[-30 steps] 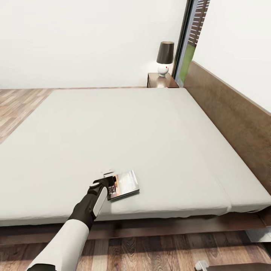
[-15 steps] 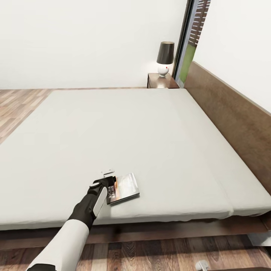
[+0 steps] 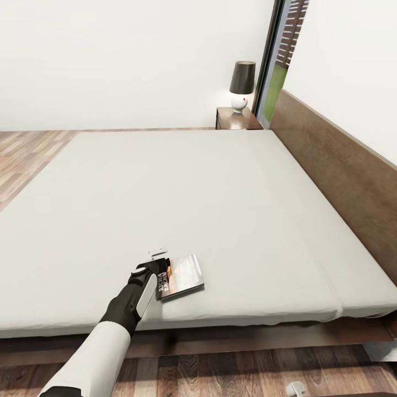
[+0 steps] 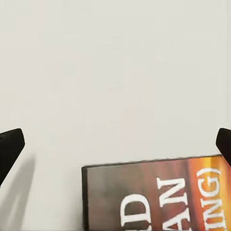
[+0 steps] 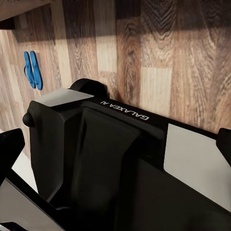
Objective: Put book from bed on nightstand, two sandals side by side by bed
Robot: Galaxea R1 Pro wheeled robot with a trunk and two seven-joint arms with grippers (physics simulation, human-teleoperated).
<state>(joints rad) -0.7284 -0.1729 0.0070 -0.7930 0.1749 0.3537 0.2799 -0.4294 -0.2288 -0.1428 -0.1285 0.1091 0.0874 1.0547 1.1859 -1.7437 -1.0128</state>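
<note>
The book point(image 3: 182, 275) lies flat near the front edge of the bed point(image 3: 182, 187), its dark and orange cover facing up. My left gripper point(image 3: 159, 261) hovers at the book's left edge. In the left wrist view the book point(image 4: 159, 197) sits below and between the two black fingertips point(image 4: 9, 149), which stand wide apart, so the gripper point(image 4: 115, 144) is open and holds nothing. The two blue sandals point(image 5: 32, 70) lie side by side on the plank floor in the right wrist view. My right gripper point(image 5: 115, 142) is open above my own base. A nightstand point(image 3: 237, 118) stands at the bed's far corner.
A lamp point(image 3: 241, 85) with a dark shade occupies the nightstand top. The brown headboard point(image 3: 342, 171) runs along the bed's right side, with a tall window point(image 3: 278, 60) behind it. Wood floor point(image 3: 27, 154) lies left of the bed and in front of it.
A little more of the book's lettering shows beside my left gripper. The arm and the book have hardly moved otherwise.
</note>
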